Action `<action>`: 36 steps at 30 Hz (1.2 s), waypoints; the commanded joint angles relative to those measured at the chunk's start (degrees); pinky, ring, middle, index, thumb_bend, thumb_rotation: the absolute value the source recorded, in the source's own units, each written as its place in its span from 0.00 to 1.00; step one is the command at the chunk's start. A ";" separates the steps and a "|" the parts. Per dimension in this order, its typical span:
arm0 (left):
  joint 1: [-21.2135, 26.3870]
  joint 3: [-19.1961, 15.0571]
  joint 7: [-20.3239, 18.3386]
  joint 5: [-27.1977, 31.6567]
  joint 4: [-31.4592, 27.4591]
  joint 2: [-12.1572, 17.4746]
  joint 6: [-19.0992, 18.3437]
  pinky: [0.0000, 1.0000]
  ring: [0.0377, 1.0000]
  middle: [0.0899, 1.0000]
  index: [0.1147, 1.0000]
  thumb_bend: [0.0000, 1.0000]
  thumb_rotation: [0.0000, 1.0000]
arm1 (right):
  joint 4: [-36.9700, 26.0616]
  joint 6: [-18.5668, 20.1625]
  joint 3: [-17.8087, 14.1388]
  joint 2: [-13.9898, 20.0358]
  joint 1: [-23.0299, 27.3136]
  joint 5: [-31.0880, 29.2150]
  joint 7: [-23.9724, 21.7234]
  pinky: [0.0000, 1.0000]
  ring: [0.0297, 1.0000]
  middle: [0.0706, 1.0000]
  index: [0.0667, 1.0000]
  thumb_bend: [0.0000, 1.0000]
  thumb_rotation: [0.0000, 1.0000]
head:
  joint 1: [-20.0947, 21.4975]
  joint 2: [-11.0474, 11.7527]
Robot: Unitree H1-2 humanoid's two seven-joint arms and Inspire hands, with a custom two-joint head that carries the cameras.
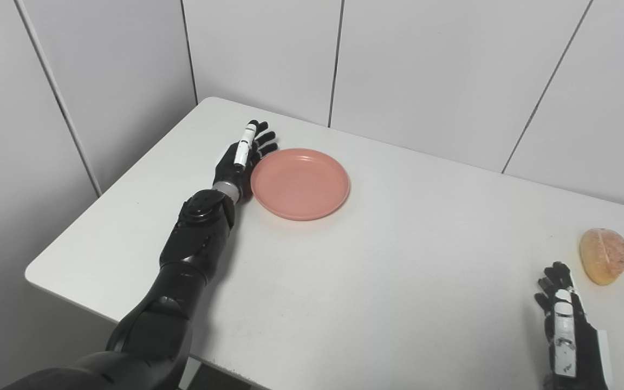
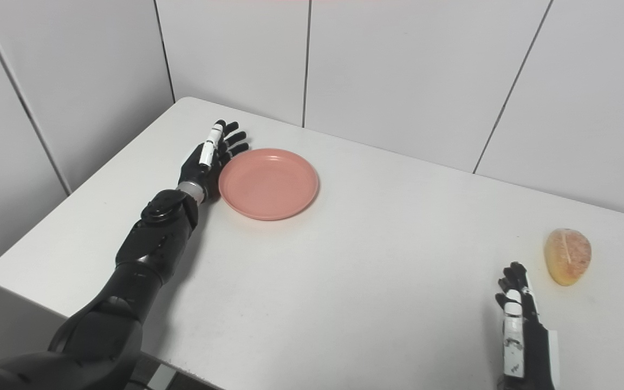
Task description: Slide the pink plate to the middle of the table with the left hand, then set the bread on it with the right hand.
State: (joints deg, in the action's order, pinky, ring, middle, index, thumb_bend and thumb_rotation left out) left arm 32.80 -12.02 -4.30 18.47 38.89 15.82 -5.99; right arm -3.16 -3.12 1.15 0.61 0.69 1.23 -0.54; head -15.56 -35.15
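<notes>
A pink plate (image 1: 300, 183) lies flat on the white table (image 1: 388, 260), left of its middle and toward the back. My left hand (image 1: 242, 153) stands on edge against the plate's left rim, open, fingers stretched toward the back wall. The bread (image 1: 604, 255), a golden oval roll with a pale split, rests near the table's right side. My right hand (image 1: 565, 319) hovers open at the lower right, just in front and left of the bread, apart from it and holding nothing.
White wall panels close off the back and left. The table's left corner edge (image 1: 46, 271) runs near my left arm. The white tabletop stretches between plate and bread.
</notes>
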 commanded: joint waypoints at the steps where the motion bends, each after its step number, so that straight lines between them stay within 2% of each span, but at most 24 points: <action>1: 0.29 1.80 -1.50 -1.37 1.00 -1.77 -2.87 0.88 0.87 0.87 0.86 0.35 1.00 | -1.15 -1.01 0.53 -0.37 -0.34 0.54 0.05 0.92 0.93 0.92 0.92 0.14 1.00 | 0.07 0.06; 5: -0.10 3.51 -2.53 -1.52 0.04 -2.86 -3.07 0.88 0.87 0.87 0.85 0.38 1.00 | -2.85 1.32 0.70 -1.13 -0.85 1.99 1.10 0.90 0.91 0.91 0.91 0.13 1.00 | 0.93 -0.20; 16: -2.70 6.28 -4.02 -1.12 -10.65 -5.13 -8.98 0.87 0.87 0.87 0.85 0.36 1.00 | -3.81 2.87 1.30 -2.11 -0.92 4.43 1.50 0.88 0.90 0.90 0.90 0.14 1.00 | 2.87 -1.14; 21: -3.86 7.58 -5.15 -0.69 -15.46 -7.39 -12.78 0.89 0.89 0.89 0.87 0.36 1.00 | -3.60 2.93 1.61 -3.18 -0.88 5.01 2.24 0.86 0.88 0.89 0.89 0.14 0.95 | 4.97 -1.89; 27: -5.48 10.54 -4.58 -2.27 -20.77 -9.86 -16.38 0.91 0.90 0.90 0.89 0.34 1.00 | -4.65 4.41 2.19 -4.04 -0.98 5.78 2.58 0.86 0.89 0.89 0.89 0.14 0.95 | 6.49 -2.80; 34: -6.95 12.64 -4.66 -2.75 -23.75 -12.91 -18.44 0.91 0.91 0.90 0.89 0.32 1.00 | -4.67 4.65 2.56 -4.83 -0.73 6.59 3.30 0.86 0.88 0.88 0.88 0.14 0.93 | 8.65 -3.93; 36: -7.44 13.18 -4.81 -2.95 -24.26 -13.56 -18.33 0.91 0.91 0.91 0.89 0.31 1.00 | -5.01 5.08 2.81 -4.94 -0.76 7.39 3.43 0.86 0.88 0.88 0.88 0.14 0.96 | 9.26 -4.24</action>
State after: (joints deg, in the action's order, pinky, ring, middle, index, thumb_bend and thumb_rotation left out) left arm 25.28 -0.34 -7.94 16.01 15.54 3.48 -22.32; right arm -6.10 1.57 3.63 -3.75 -1.18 7.90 2.24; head -6.25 -39.37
